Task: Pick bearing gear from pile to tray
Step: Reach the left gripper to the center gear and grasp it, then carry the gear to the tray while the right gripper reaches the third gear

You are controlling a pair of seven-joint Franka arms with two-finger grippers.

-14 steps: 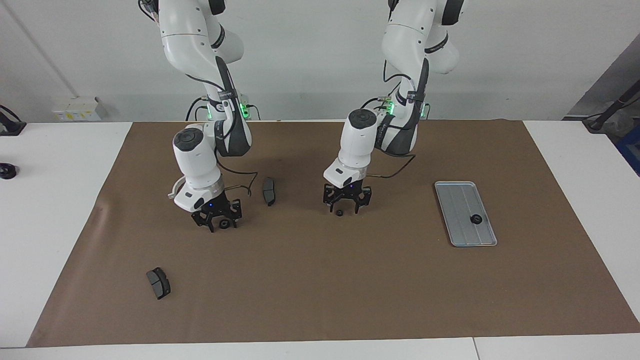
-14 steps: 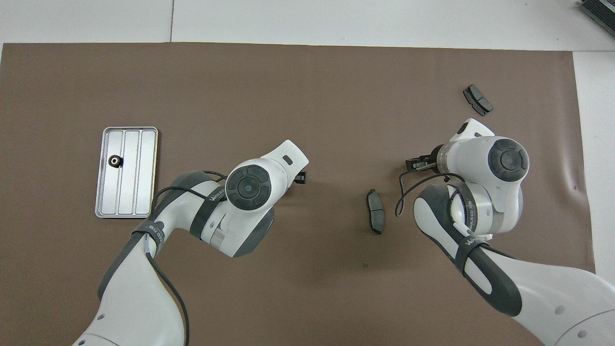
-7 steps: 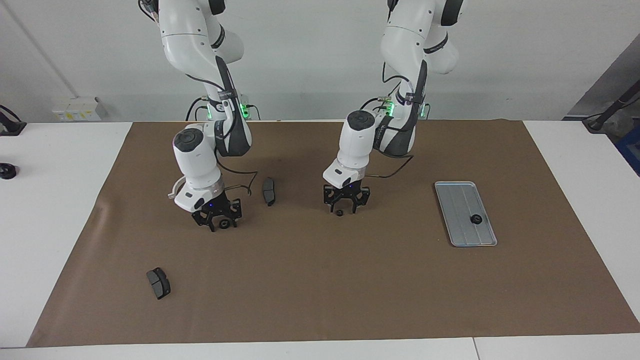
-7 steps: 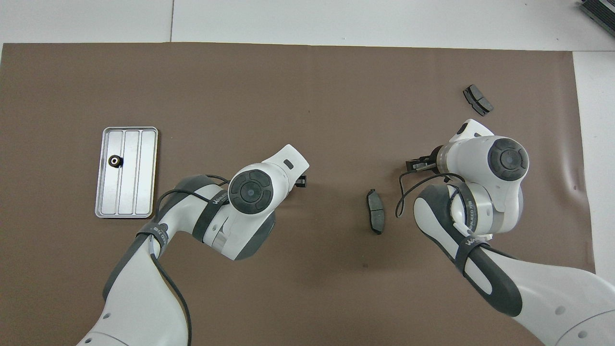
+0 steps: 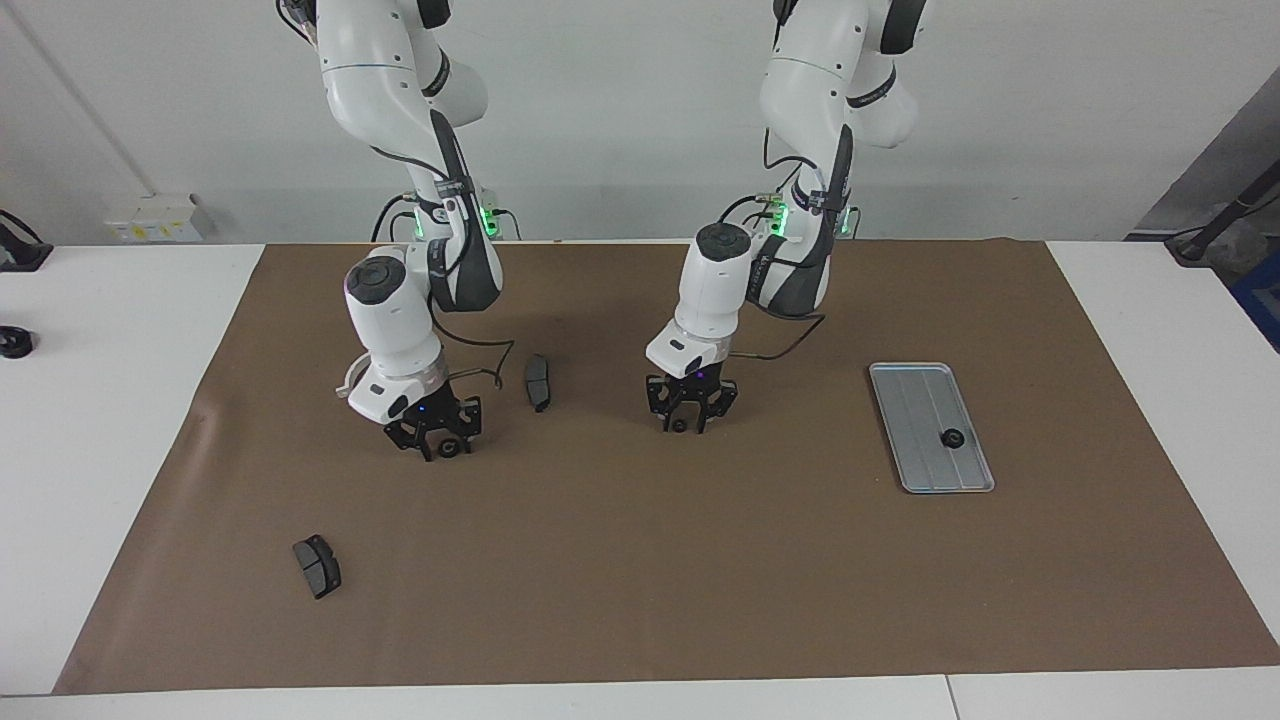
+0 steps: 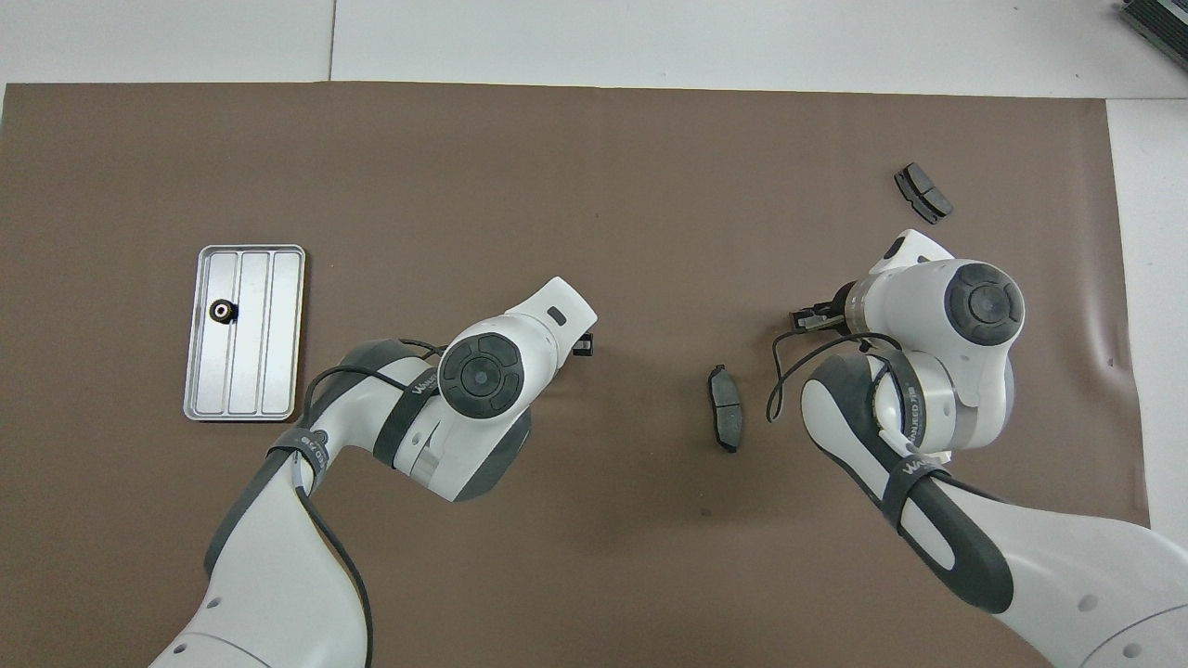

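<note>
Small black ring (image 5: pixel 679 425) is lying on the brown mat (image 5: pixel 640 560), mid-frame in the facing view, right under my left gripper (image 5: pixel 690 418). The gripper is sitting low over it, tips at mat level around the ring. It is not clenched on the ring yet, only straddling it.

A second ring (image 5: pixel 451 447) is showing at the tips of my right gripper (image 5: pixel 437 440), also down at the mat, toward the right arm's end of the table. Grip state there: not clenched yet either.

One ring (image 5: pixel 951 437) is already resting in the tray (image 5: pixel 920 400), which is lying flat toward the left arm's end. Two brake pads are staying out of it: one (image 5: pixel 537 381) between my two grippers, one (image 5: pixel 317 565) low in the frame, well apart from everything.

Step in hand, as I am judging it: the pick, both arms working at once. Next move is calling for a sure pinch on such a tiny part, then a straight lift and a carry over to the tray, left arm first since it is closer.
</note>
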